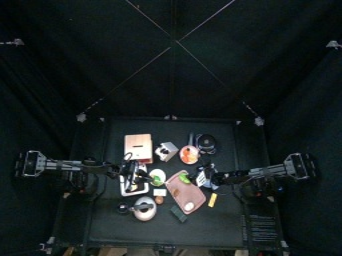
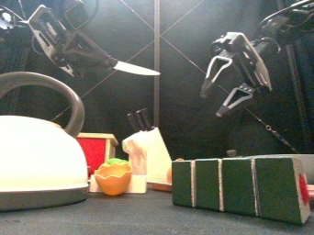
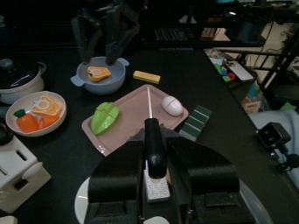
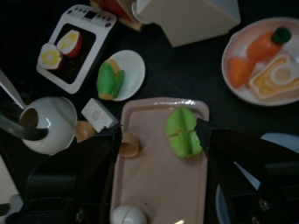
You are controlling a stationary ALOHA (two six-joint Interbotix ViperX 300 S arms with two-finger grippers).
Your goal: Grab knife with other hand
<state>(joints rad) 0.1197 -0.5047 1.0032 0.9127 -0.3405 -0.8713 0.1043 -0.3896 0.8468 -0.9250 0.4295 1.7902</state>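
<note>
Surface: we find a small black table (image 1: pixel 96 222), crowded in its middle.
Front edge: white kettle (image 2: pixel 35 161) at left; green blocks (image 2: pixel 240 186) at right; knife block (image 2: pixel 150 156) between, further back.
Cutting board: we note a pink board (image 4: pixel 158 166) flat on the table, carrying a green vegetable (image 4: pixel 183 132) and a white egg (image 4: pixel 128 214).
Dishes: plate (image 4: pixel 267 61), bowl (image 3: pixel 100 77), butter stick (image 3: pixel 147 77).

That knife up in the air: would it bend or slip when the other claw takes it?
The knife looks stiff, so probably no bending. The left gripper clamps only its black handle, leaving the smooth blade, which may slip between the right gripper's open jaws.
</note>
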